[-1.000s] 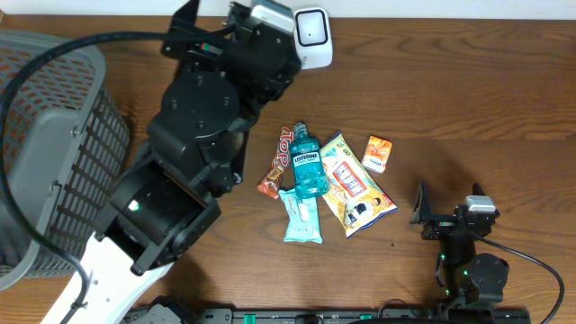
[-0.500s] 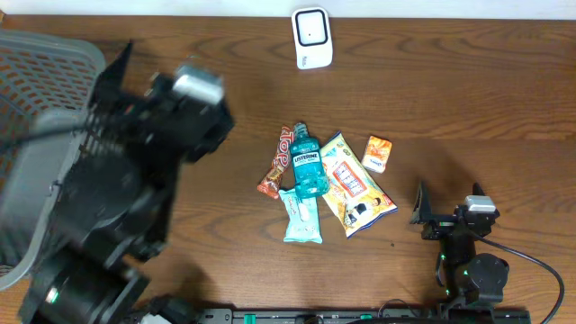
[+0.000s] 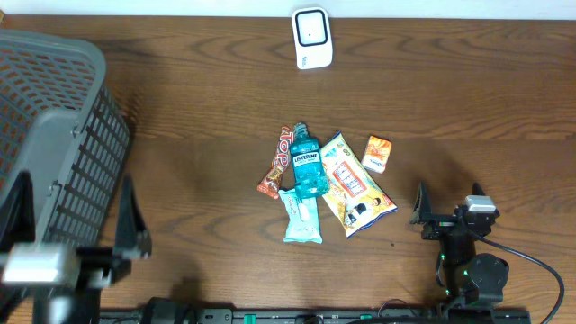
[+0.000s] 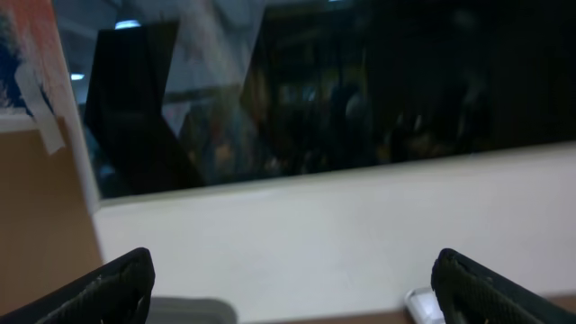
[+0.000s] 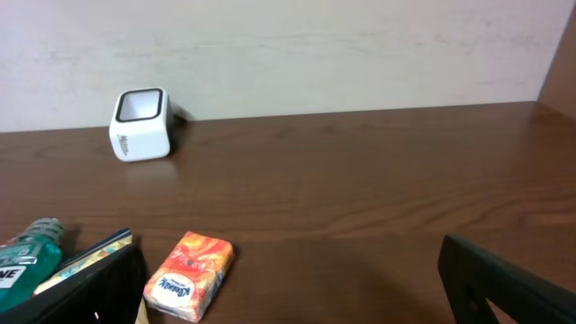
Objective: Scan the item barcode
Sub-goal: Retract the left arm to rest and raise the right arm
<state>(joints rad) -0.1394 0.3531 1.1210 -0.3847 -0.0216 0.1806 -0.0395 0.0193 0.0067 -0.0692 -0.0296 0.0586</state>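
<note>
I'm looking at what seems a mock shop checkout: a grey shopping basket (image 3: 54, 135), a white barcode scanner (image 3: 311, 36), a mouthwash bottle (image 3: 306, 166) and a snack packet (image 3: 353, 187) on a wooden table (image 3: 468, 99) by a plain wall (image 5: 360, 45).

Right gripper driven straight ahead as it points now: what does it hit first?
Probably nothing: right gripper faces bare table up to the wall; the orange tissue pack lies left of that line.
</note>
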